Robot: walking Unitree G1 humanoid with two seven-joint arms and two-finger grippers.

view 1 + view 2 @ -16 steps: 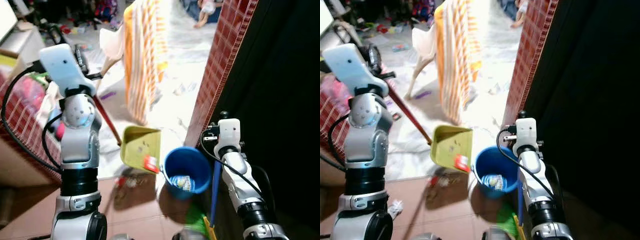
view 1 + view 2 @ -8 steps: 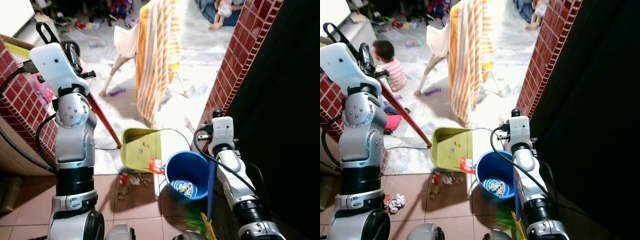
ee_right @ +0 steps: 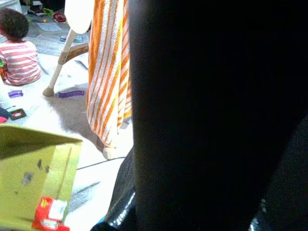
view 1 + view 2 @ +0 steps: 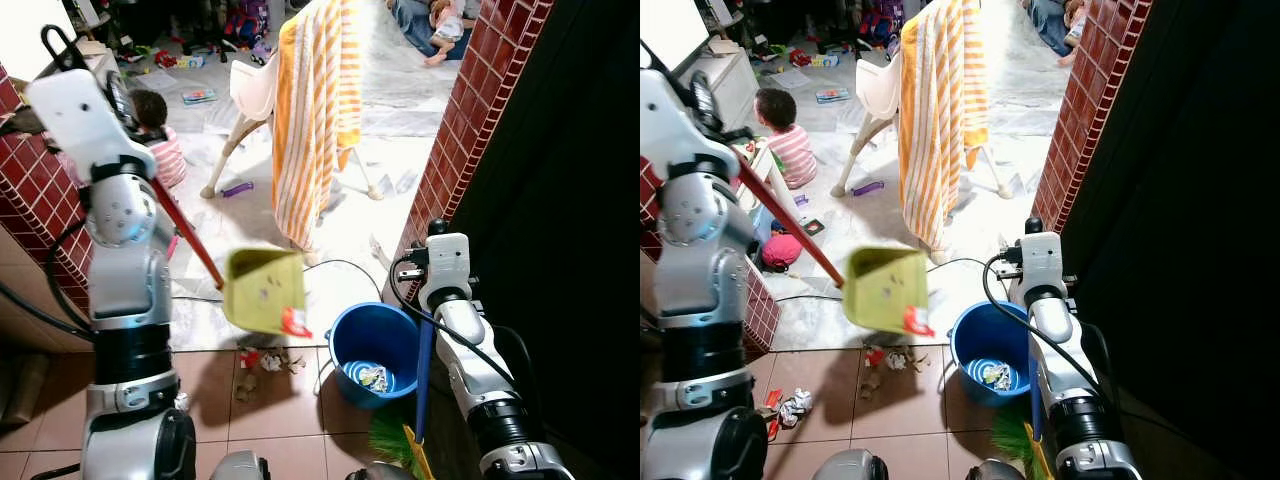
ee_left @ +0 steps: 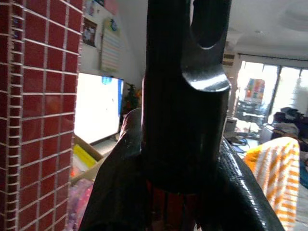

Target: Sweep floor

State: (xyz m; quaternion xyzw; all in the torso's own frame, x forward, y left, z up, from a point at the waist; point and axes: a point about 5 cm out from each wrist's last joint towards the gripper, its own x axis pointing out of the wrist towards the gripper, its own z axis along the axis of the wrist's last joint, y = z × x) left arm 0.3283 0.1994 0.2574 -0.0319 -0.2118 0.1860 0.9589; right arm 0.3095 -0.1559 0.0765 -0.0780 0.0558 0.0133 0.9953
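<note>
1. My left gripper (image 5: 183, 144) is clamping its fingers around the red handle (image 4: 185, 235) of the yellow-green dustpan (image 4: 265, 292), holding the pan off the floor beside the blue bucket (image 4: 375, 350).
2. A red scrap (image 4: 296, 322) is lying at the pan's lower edge.
3. My right gripper (image 3: 202, 115) is gripping the blue broom handle (image 4: 424, 375); the green bristles (image 4: 392, 438) are resting beside the bucket.
4. Litter (image 4: 268, 360) is lying on the tiles under the pan.

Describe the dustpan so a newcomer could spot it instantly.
Find the red brick pillar and the blue bucket at its base. Just up and to the robot's left hangs the dustpan, lifted off the floor. It is the one yellow-green scoop on a red handle.
</note>
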